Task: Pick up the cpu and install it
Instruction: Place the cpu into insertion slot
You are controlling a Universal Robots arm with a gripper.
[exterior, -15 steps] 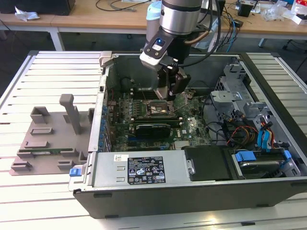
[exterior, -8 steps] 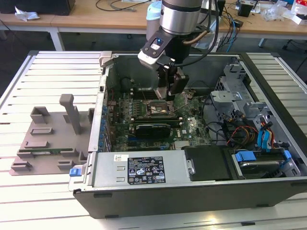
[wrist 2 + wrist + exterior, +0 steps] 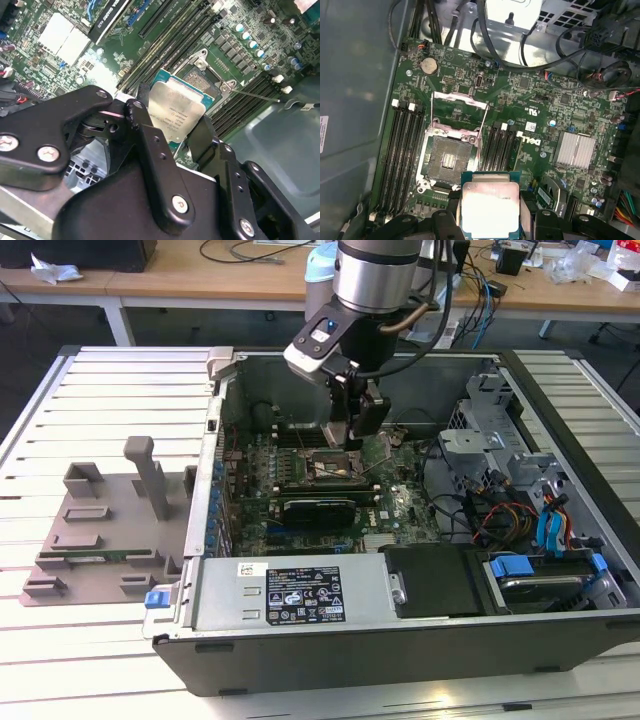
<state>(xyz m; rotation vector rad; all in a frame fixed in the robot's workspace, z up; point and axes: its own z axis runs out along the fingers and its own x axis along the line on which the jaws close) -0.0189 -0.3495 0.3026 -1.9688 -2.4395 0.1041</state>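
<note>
The jaws grip the cpu [image 3: 490, 210] by 2 opposite edges, near the open socket [image 3: 449, 162].

- Bright, even room light in the exterior view; the case [image 3: 420, 645] interior under the gripper [image 3: 352, 445] sits darker.
- In the first wrist view, glare whitens the cpu [image 3: 490, 210] top.

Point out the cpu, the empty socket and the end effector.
cpu [image 3: 490, 210], first wrist view, middle of its metal top.
socket [image 3: 449, 162], first wrist view, middle of its contact field.
end effector [image 3: 353, 439], exterior view, midway between its fingertips, shut on the cpu.
</note>
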